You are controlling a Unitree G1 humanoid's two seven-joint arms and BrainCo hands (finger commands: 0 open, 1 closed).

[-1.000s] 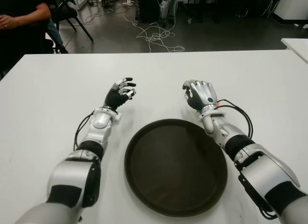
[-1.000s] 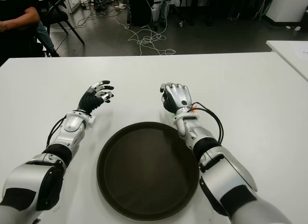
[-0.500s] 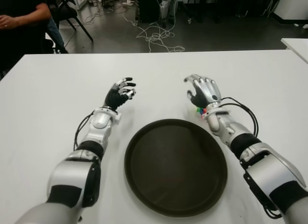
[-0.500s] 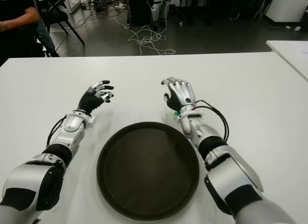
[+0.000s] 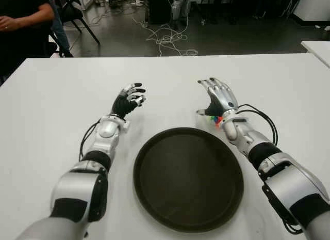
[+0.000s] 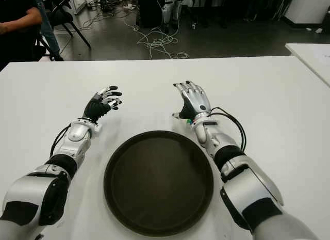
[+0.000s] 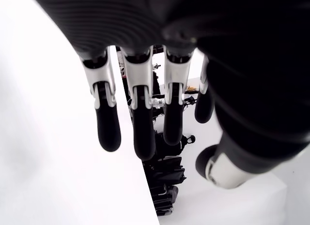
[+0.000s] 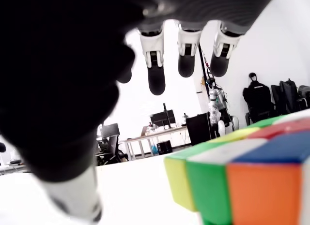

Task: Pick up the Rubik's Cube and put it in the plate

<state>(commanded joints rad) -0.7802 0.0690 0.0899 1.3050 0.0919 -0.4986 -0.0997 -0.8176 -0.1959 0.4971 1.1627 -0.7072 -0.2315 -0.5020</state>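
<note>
While your right hand hovers open over the Rubik's Cube, nothing is gripped. Expect a light, rigid, slick cube; pinch opposite flat faces. Left hand idles, loosely open.

One Rubik's Cube, one plate, two hands, one table.

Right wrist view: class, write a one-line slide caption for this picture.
Open right hand poised above the Rubik's Cube, which sits on the white table, not yet grasped.
</note>
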